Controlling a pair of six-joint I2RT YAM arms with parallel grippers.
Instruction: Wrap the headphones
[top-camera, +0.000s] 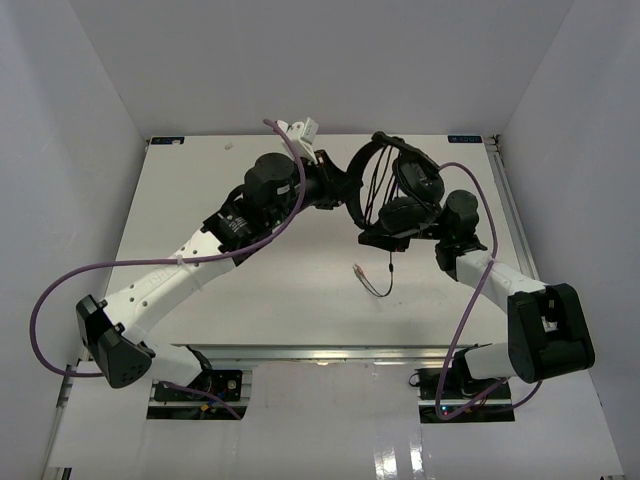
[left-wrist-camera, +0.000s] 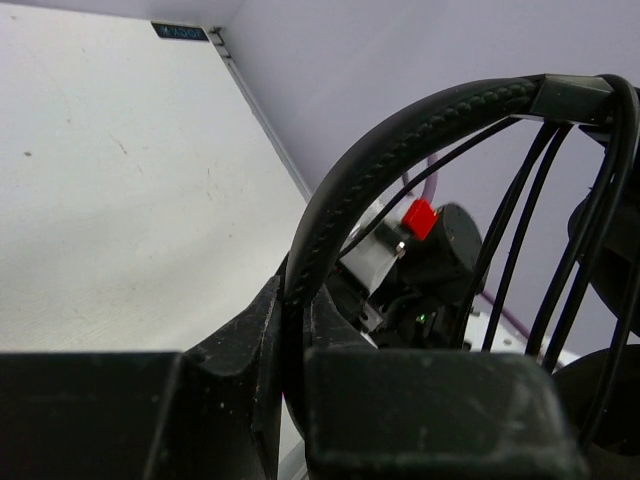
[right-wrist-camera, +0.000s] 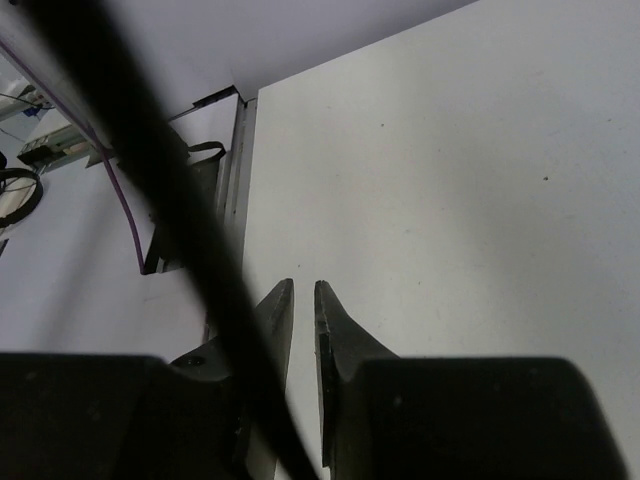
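Note:
The black headphones (top-camera: 415, 180) hang in the air over the back middle of the table. My left gripper (top-camera: 347, 196) is shut on the arched headband (left-wrist-camera: 335, 225), which rises from between its jaws (left-wrist-camera: 291, 305). Several strands of the thin black cord (left-wrist-camera: 540, 220) run down across the band. The cord's loose end (top-camera: 378, 290) and its small plugs (top-camera: 358, 270) lie on the table below. My right gripper (top-camera: 368, 238) sits just under the ear cups, its jaws (right-wrist-camera: 303, 292) slightly open with nothing between them. A blurred cord strand (right-wrist-camera: 165, 190) passes outside its left finger.
White table (top-camera: 250, 290) with white walls on three sides. Purple arm cables (top-camera: 60, 290) loop beside both arms. A metal rail (right-wrist-camera: 236, 170) runs along the table's right edge. The right arm's wrist with a red part (left-wrist-camera: 420, 218) shows behind the headband.

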